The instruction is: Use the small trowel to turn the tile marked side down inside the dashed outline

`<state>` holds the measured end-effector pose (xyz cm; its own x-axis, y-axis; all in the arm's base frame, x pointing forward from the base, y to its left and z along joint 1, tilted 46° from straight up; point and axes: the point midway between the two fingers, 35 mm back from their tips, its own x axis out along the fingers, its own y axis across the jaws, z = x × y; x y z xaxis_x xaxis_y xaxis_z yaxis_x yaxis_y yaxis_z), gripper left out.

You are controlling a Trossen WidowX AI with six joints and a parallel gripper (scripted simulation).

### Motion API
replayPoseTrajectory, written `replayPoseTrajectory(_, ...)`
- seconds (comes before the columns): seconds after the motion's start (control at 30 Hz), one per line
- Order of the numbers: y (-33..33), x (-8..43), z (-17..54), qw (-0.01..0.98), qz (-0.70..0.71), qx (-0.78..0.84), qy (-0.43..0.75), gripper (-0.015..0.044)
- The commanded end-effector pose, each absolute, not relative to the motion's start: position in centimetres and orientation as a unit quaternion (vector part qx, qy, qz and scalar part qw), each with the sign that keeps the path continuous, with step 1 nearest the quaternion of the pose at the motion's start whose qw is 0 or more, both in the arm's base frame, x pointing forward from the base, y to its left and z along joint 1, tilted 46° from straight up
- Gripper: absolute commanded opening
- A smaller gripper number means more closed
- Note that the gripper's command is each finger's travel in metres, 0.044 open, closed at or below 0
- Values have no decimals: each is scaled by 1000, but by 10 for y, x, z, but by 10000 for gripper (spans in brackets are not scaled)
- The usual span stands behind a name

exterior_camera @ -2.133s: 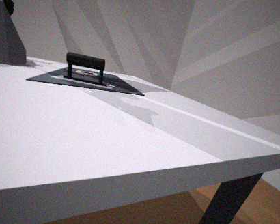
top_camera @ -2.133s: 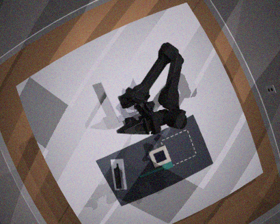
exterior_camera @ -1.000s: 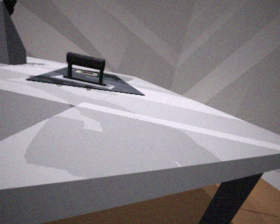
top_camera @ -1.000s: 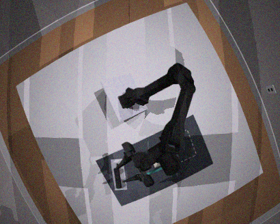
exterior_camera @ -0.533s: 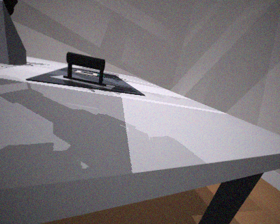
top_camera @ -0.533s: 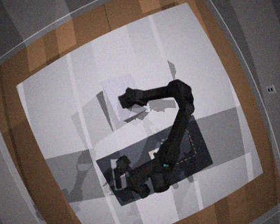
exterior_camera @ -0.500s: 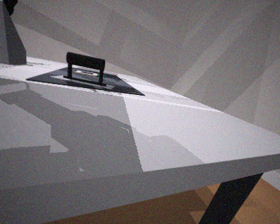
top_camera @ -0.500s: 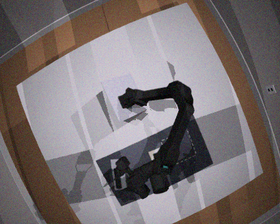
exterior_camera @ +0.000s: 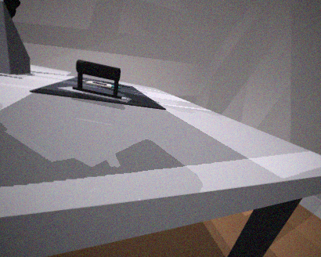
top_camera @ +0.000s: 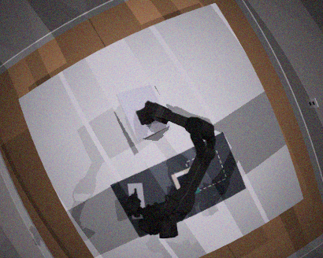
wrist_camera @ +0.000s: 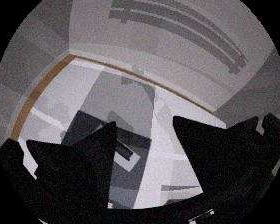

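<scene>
The trowel (top_camera: 135, 186) (exterior_camera: 98, 70) (wrist_camera: 132, 162) stands on the left part of the dark mat (top_camera: 234, 177) (exterior_camera: 144, 99) (wrist_camera: 81, 127), its pale blade flat and its black bar handle raised on two posts. My gripper (wrist_camera: 145, 123) is open. Its fingers stand wide apart above the trowel, with nothing between them; in the top view its dark shape partly covers the trowel. The tile (top_camera: 175, 179) shows as a cream border around a dark middle, right of the trowel and partly under the arm. The dashed outline (top_camera: 221, 164) is on the mat's right part. Its left part is hidden by the arm.
The arm (top_camera: 204, 157) reaches across the mat and hides its middle. A small teal patch (top_camera: 198, 191) shows beside the arm. The grey pedestal (exterior_camera: 17, 55) stands behind the mat. A pale rectangle (top_camera: 128, 96) lies around the arm's base. The table (exterior_camera: 232, 137) has an open front edge.
</scene>
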<state>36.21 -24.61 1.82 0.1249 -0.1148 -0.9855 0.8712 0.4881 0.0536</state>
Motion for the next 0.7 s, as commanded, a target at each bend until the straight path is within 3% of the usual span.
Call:
replayPoseTrajectory(0.0, -242, 371, 3, 667, -324, 337, 580, 270)
replayPoseTrajectory(0.67, -192, 392, -99, 633, -24, 328, 701, 270)
